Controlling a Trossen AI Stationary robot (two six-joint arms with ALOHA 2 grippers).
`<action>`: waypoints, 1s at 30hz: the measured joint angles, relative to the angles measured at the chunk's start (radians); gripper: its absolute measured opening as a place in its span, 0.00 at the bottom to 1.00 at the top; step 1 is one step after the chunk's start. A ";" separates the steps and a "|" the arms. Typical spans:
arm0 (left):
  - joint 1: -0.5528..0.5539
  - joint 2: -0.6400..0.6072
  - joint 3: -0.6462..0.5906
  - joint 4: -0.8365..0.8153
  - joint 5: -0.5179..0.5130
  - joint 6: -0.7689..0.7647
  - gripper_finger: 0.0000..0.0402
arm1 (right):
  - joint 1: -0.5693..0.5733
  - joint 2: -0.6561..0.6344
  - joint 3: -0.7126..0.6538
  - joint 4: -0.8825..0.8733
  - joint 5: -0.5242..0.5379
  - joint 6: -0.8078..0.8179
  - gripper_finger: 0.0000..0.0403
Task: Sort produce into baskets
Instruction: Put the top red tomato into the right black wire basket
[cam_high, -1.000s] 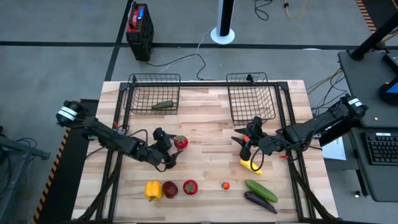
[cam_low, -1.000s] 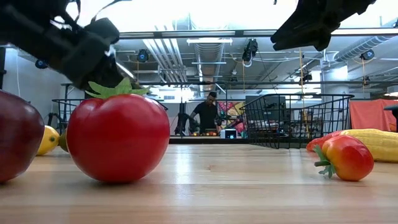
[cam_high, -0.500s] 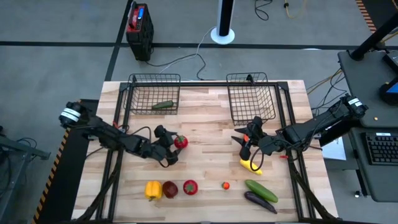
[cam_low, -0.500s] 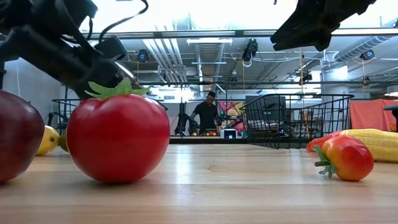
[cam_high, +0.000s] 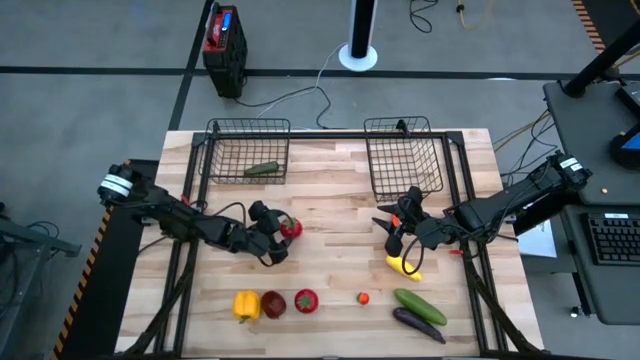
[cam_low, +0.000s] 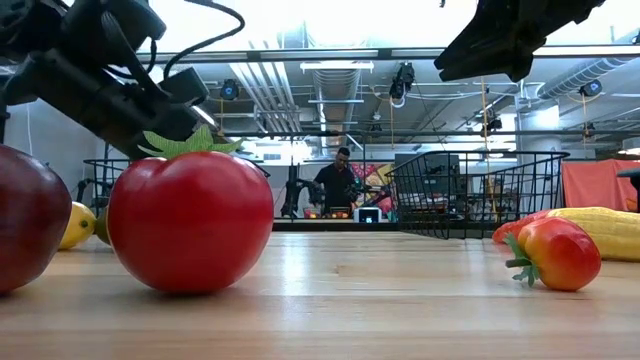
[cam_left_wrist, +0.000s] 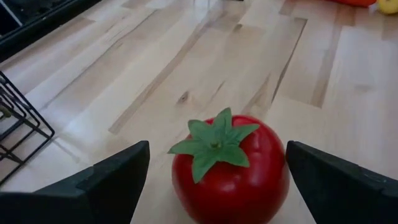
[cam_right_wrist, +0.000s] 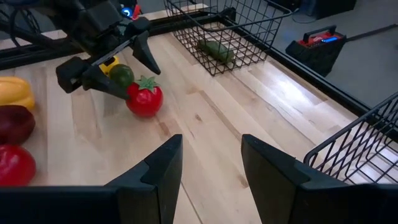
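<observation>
Straddling tomato (cam_left_wrist: 231, 169), left gripper (cam_left_wrist: 214, 177) fingers spread, tips cropped.

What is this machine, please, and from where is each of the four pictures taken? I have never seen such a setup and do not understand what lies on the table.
It is a robot with two dark arms at a wooden table. One picture looks down from above, one looks level across the tabletop, and two come from cameras on the arms' wrists. The left gripper is open around a red tomato, not yet closed on it. The right gripper waits open, holding nothing. Two black wire baskets stand at the far edge: the left basket holds a green cucumber, the right basket looks empty. More toy fruits and vegetables lie along the near edge.
</observation>
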 joint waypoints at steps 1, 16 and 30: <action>0.002 0.006 0.000 0.000 0.000 0.000 0.89 | 0.000 0.000 0.000 0.000 0.000 0.000 0.39; 0.020 0.075 0.000 0.053 0.036 -0.030 0.89 | 0.000 0.000 0.000 -0.001 0.000 -0.001 0.39; 0.023 0.104 0.030 0.068 0.052 0.007 0.79 | 0.000 0.000 0.000 -0.001 -0.001 -0.001 0.39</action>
